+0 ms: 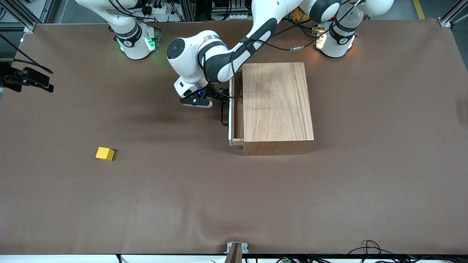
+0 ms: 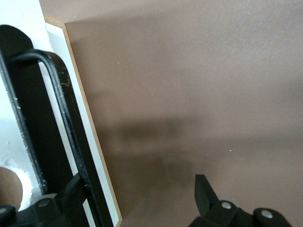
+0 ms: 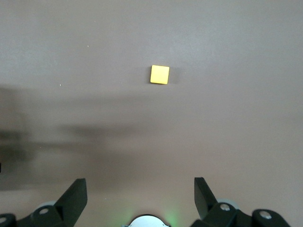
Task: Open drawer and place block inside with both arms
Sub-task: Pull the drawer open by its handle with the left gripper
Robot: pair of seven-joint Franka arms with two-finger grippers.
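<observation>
The drawer-opening step is in hand. The left arm reaches from its base at the table's top edge across to the front of the wooden box [image 1: 277,106], which sits toward the left arm's end of the table, nearer that top edge than the middle. Its left tool [image 1: 219,95] is at the thin black wire handle [image 1: 223,113] on the white-edged front panel of the drawer [image 1: 237,124], and the drawer stands slightly pulled out, a narrow strip of its tray showing between panel and box. In the left wrist view the fingers [image 2: 204,191] are spread wide, one on each side of the handle's bar [image 2: 64,113]; they do not look clamped on it, though whether one finger is pressing against the bar is hard to judge from this angle. The yellow block [image 1: 105,153] lies alone on the bare table, well apart from the box, toward the right arm's end and nearer the front camera. The right tool [image 3: 140,195] is at the far left edge of the front view; its own camera shows it high over the block [image 3: 160,74], fingers fully apart and holding nothing, apparently waiting. The next move calls for the left tool to draw the handle farther out, straight along the drawer's slide, until the gap is wide enough for the block; the right arm would then descend onto the block.
</observation>
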